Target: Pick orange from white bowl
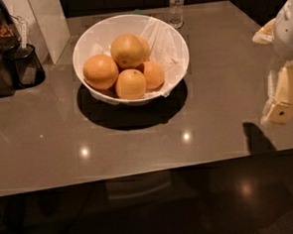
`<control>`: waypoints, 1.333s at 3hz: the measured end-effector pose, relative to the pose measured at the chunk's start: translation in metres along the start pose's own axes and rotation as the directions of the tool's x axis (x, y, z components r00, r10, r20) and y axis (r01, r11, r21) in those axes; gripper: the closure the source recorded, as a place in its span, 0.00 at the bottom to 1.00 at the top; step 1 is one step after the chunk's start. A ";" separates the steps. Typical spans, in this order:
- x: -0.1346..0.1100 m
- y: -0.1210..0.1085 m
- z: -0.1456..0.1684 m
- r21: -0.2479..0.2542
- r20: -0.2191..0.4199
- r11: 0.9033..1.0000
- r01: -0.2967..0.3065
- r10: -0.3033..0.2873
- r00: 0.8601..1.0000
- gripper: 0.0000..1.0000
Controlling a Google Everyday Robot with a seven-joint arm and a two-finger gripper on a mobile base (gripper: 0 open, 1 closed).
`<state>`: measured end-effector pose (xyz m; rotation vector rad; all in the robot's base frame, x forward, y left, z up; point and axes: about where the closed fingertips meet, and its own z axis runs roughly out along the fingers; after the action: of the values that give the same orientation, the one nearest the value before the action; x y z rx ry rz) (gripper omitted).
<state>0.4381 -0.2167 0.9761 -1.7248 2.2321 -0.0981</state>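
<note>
The orange point(127, 50) tops the pile in the bowl point(176, 42); bare table point(219, 84) separates it from the gripper point(281, 108) at the right edge, which is open.

The single camera looks steeply down across the desk point(219, 80) from its near side, the claw point(281, 111) close at right.

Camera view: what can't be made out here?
All camera view.
- Tool: at the right edge over the table, partly cut off by the frame.
- Rear orange: mostly hidden behind the top orange in the white bowl.
- Bottle: top cut off by the upper edge.
</note>
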 end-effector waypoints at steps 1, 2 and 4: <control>0.000 0.000 0.000 0.000 0.001 1.000 0.000 0.000 1.000 0.00; -0.005 -0.006 0.000 0.007 0.023 1.000 0.006 -0.006 1.000 0.00; -0.063 -0.055 0.035 -0.054 0.143 0.992 0.111 -0.103 0.984 0.00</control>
<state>0.5132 -0.1666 0.9689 -1.8242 2.0628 0.0663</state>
